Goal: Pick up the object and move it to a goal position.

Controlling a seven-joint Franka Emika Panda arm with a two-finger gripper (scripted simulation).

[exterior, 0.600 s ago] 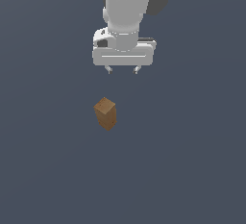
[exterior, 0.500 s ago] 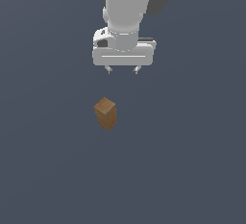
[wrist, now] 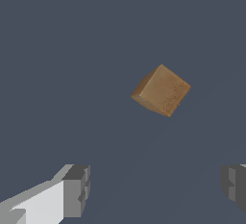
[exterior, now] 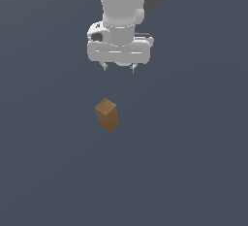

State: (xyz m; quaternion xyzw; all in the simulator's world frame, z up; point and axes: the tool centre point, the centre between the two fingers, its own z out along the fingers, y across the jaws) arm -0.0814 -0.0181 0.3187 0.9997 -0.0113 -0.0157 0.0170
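A flat, dark slate-blue bench [exterior: 193, 171] is filling the exterior view from edge to edge, its surface showing no seams, marks or texture. The wrist view is showing the same plain surface [wrist: 57, 50], evenly lit, with only a faint lighter band running diagonally across it. Nothing else apart from the task's items is lying on it in either view.

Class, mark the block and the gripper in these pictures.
block [exterior: 106, 114], exterior view, on its front face.
gripper [exterior: 119, 67], exterior view, midway between its fingertips.
block [wrist: 163, 91], wrist view, on its top face.
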